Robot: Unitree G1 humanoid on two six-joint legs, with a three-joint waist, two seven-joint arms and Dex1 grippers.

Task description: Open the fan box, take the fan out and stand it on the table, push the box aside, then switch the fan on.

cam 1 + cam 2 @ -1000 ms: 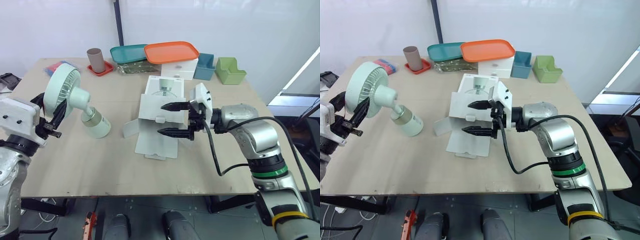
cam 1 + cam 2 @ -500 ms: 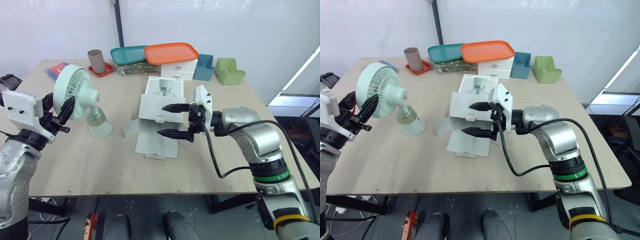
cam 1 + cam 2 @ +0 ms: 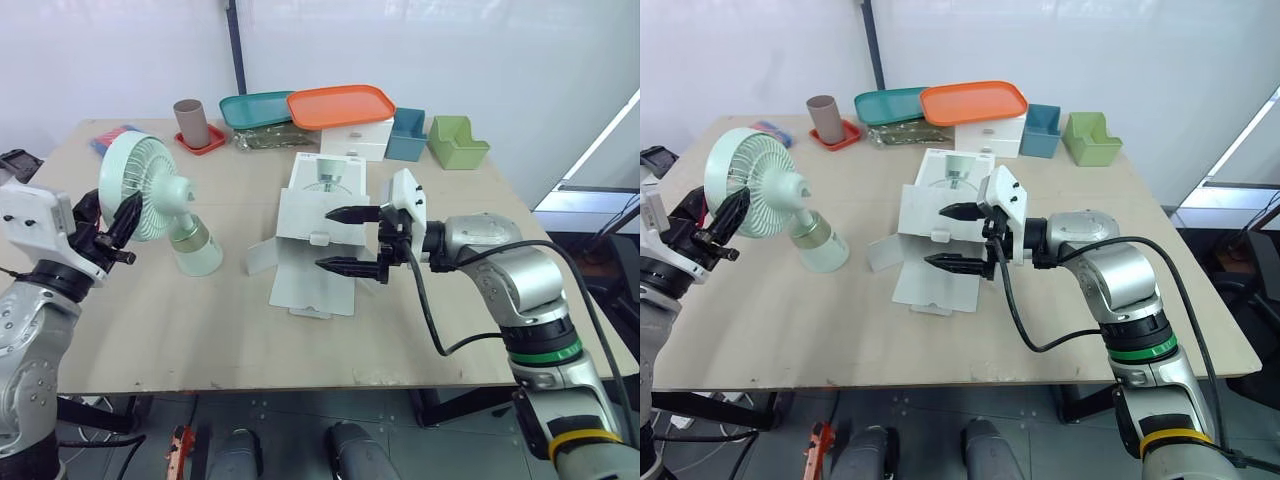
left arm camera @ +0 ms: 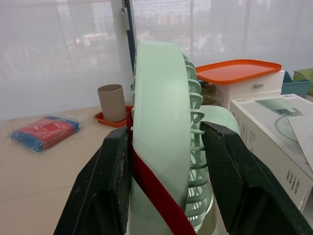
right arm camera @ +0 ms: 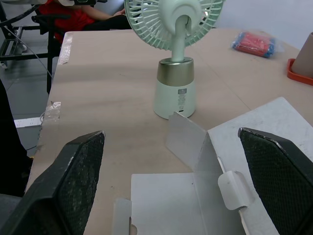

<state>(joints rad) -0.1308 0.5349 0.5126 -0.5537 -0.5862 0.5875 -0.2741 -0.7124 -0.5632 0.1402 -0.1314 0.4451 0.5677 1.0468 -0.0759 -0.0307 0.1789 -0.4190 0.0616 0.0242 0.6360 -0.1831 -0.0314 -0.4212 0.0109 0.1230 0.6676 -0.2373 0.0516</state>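
Two tools in play: my left tool (image 3: 122,232) clamped the fan (image 3: 148,180) by its head, base on the tabletop (image 3: 200,340) beside the opened box (image 3: 322,200). My right tool (image 3: 325,238) hung spread apart above that box.

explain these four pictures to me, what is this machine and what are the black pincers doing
This is a humanoid robot with two arms, each ending in two black jaws. The two wide pictures come from cameras in its head, looking down over a table. The two close pictures come from cameras on its wrists, looking along the jaws. The left jaws are shut on the head of a green fan, whose base rests on the table. The right jaws hang open over the opened white fan box. Along the far edge sit a cup, an orange tray and a teal tray.
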